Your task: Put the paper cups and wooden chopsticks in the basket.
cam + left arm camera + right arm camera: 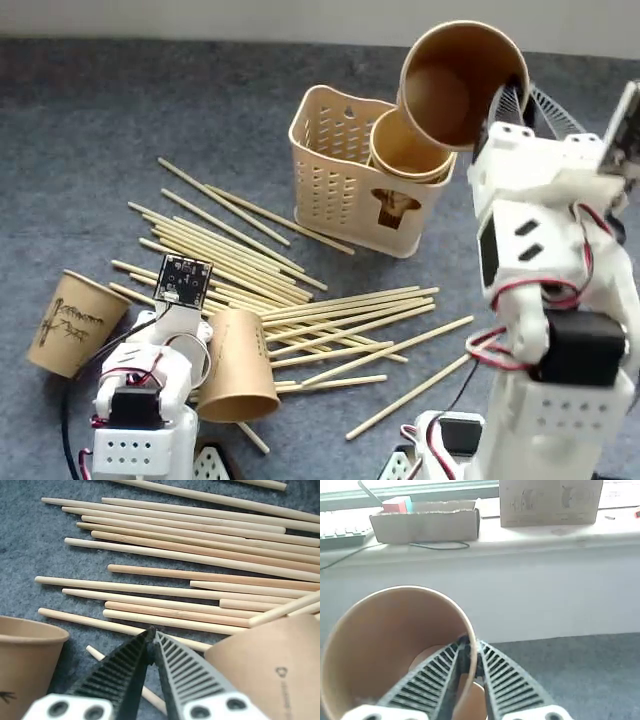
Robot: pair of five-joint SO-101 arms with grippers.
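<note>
My right gripper (470, 642) is shut on the rim of a brown paper cup (385, 645), one finger inside it and one outside. In the high view that cup (460, 80) hangs tilted in the air just above the beige basket (340, 190), which holds nested paper cups (405, 150). My left gripper (151, 632) is shut and holds nothing, low over the wooden chopsticks (190, 565). A cup (27, 660) lies on one side of it and another cup (270, 665) lies on the other. Many chopsticks (250, 260) lie scattered in front of the basket.
The left arm (150, 390) sits at the near left, between a printed cup (75, 322) and a cup on its side (238, 365). The right arm's base (560, 400) stands at the near right. Grey carpet (90, 120) stretches at the far left.
</note>
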